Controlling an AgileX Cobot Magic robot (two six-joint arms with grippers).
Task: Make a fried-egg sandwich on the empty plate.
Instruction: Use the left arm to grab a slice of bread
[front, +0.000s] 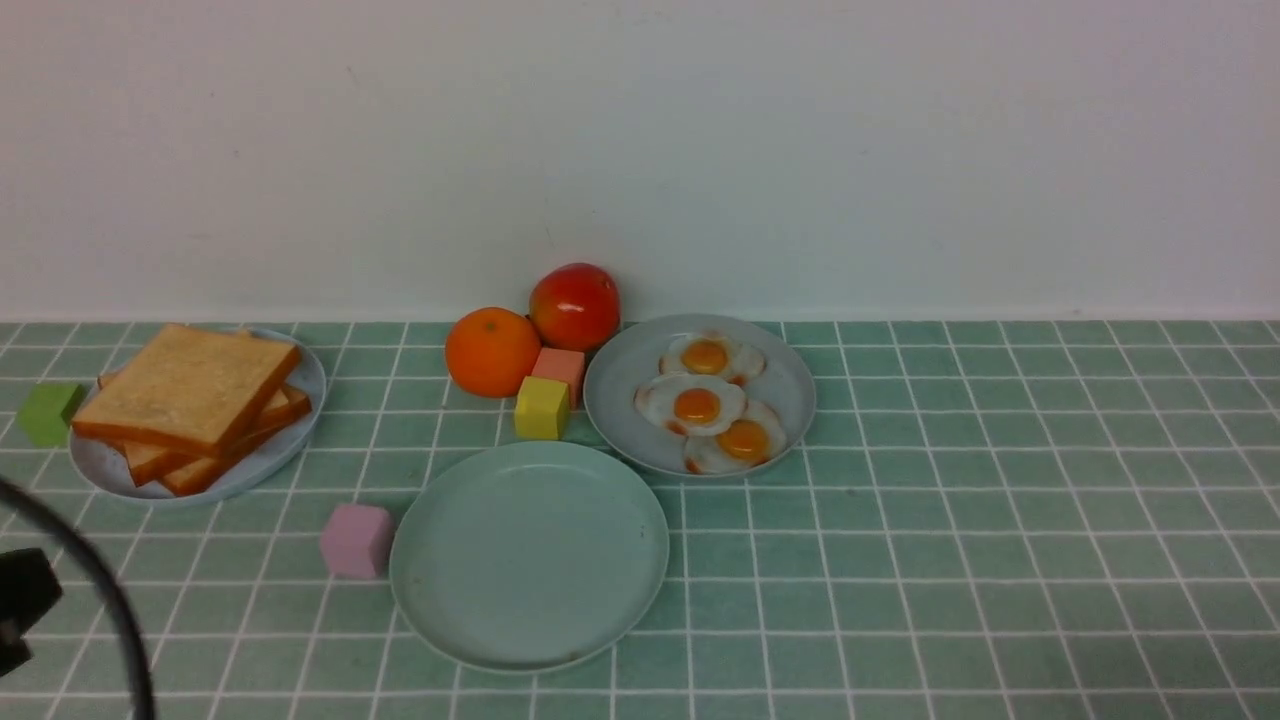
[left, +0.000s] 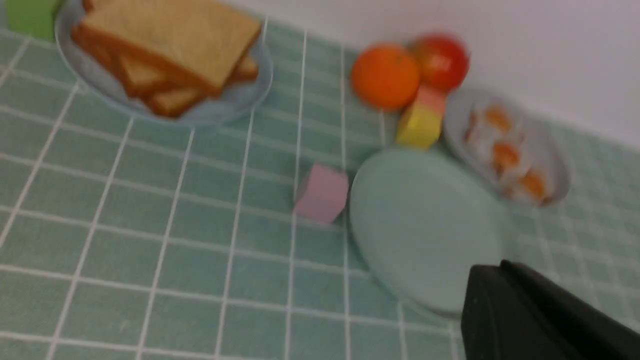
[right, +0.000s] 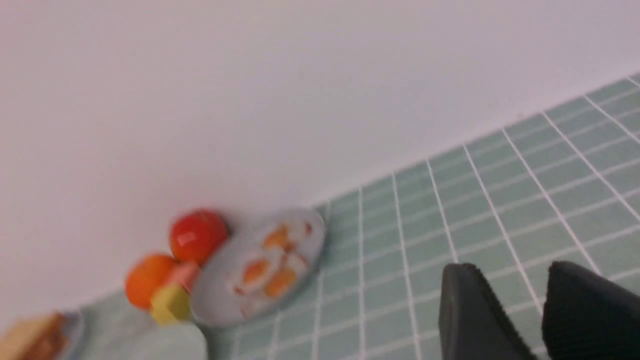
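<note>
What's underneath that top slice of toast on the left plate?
Beneath the top slice, lower toast slices peek out, resting on a pale plate. Their full count is hidden.

My front view comes through bright and sharp under soft, even light with no clear direction. The orange throws only a faint shadow on the tiled table, the tomato shows a dull pale sheen, and the black cable at the lower left edge is out of focus. Both wrist views are smeared by motion blur, so in the left one the fried eggs melt into orange blobs and the grout lines go soft.
</note>
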